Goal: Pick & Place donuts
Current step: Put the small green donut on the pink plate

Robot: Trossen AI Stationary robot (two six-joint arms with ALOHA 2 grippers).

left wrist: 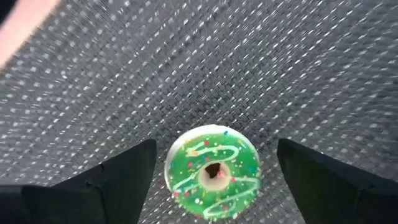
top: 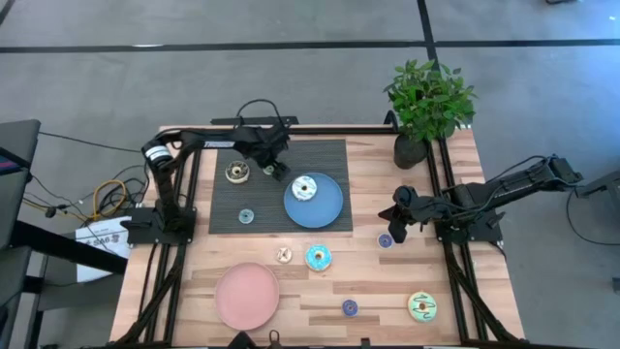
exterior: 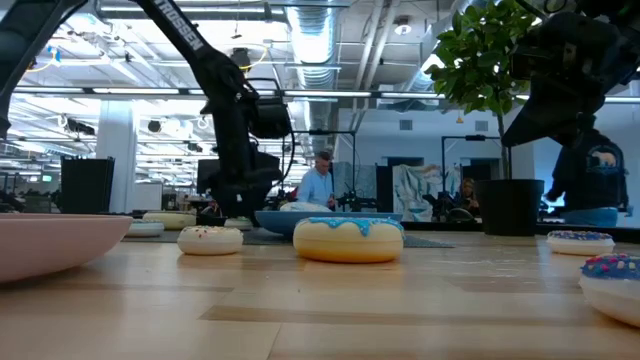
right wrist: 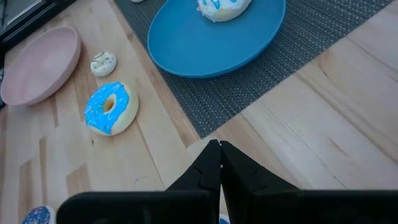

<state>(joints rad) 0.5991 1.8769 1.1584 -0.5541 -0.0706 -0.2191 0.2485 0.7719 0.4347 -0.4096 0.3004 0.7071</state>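
Observation:
My left gripper (top: 272, 165) is open, low over the dark woven mat (top: 320, 155). Its two fingers stand on either side of a tiny green donut (left wrist: 212, 172) that lies flat on the mat, with a gap on each side. A brown-cream donut (top: 237, 173) and a tiny teal donut (top: 246, 215) also lie on the mat. A white donut (top: 305, 187) sits on the blue plate (top: 327, 211). My right gripper (right wrist: 219, 155) is shut and empty at the table's right side (top: 397, 218), beside a tiny blue donut (top: 385, 239).
On the bare wood lie a teal donut (top: 318, 257), a tiny cream donut (top: 283, 255), another tiny blue donut (top: 350, 307) and a yellow-green donut (top: 422, 306). A pink plate (top: 247, 296) sits at the near left. A potted plant (top: 426, 107) stands at the far right corner.

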